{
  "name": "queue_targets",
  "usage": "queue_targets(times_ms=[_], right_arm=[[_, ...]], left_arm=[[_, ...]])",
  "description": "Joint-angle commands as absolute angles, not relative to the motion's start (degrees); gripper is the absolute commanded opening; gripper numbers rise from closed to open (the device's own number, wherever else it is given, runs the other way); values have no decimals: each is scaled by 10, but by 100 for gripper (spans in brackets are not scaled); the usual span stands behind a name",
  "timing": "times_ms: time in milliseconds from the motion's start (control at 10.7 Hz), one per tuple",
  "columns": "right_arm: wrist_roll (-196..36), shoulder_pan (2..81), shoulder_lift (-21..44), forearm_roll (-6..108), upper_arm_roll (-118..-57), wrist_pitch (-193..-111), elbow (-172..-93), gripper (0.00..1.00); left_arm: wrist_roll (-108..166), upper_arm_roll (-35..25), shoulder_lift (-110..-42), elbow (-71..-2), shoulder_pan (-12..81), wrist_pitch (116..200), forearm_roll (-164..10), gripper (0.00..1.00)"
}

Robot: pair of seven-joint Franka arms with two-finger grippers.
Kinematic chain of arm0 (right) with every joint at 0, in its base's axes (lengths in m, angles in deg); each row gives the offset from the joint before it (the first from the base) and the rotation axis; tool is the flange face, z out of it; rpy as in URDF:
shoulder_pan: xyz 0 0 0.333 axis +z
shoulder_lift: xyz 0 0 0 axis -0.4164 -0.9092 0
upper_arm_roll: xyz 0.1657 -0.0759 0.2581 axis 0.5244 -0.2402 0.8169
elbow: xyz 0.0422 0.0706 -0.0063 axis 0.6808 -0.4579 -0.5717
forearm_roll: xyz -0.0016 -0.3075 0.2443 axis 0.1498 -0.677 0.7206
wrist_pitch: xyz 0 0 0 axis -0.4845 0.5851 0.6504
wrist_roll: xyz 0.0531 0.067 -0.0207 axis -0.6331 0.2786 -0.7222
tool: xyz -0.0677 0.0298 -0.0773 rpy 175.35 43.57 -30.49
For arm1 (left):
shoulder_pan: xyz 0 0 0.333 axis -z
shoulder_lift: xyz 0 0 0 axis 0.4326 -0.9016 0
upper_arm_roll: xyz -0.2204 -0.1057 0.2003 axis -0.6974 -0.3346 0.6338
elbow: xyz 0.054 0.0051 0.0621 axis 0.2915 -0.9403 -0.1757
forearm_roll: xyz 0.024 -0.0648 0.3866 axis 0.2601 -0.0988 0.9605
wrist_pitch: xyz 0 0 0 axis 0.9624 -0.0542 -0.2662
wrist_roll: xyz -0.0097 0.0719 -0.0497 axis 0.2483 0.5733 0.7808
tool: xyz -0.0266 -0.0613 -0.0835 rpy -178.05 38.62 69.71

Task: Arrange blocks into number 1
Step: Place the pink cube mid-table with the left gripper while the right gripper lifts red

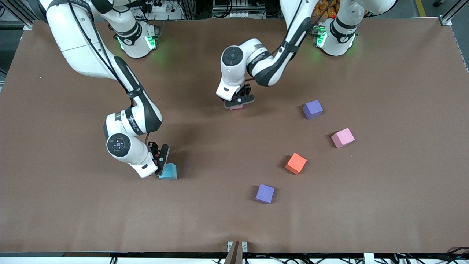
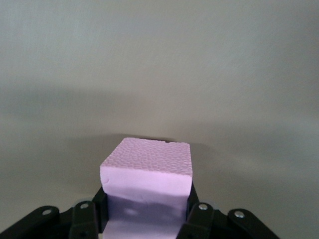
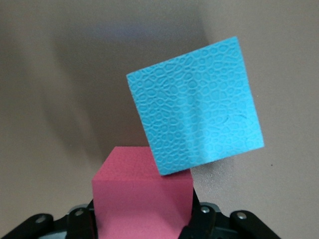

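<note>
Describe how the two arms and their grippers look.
Both arms are glossy white with black joint bands and round black joint caps. Black cables run along the links, green lights glow at both bases. The left gripper and right gripper are black, with silver screws visible in the wrist views.

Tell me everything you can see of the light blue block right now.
The light blue block is a small matte cube, foam-like, with a pebbled, cell-patterned top face and clean edges. It sits flat on the brown table toward the right arm's end, turned at an angle to the red block that the right claw holds. One of its lower corners overlaps the red block's top edge in the right wrist view; whether they touch I cannot tell.
</note>
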State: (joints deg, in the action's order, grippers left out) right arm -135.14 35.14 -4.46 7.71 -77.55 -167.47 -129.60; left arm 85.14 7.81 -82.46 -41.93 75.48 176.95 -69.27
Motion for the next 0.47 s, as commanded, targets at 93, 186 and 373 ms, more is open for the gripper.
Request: queue_targets(times_ms=[93,186,373], right_arm=[[-1353,341,-31,70,-776,-1660,-1292,0],[-1352,340,-24,71,-775,-1627,-1281,0],[-1351,337,-4,71,-778,-1558,-1255,0]], left_arm=[[739,79,-845,-371,742,1762,-695,0],[735,80,-860,-348,741,1755,-690,0],[735,81,-893,-289,741,1709,-648,0]])
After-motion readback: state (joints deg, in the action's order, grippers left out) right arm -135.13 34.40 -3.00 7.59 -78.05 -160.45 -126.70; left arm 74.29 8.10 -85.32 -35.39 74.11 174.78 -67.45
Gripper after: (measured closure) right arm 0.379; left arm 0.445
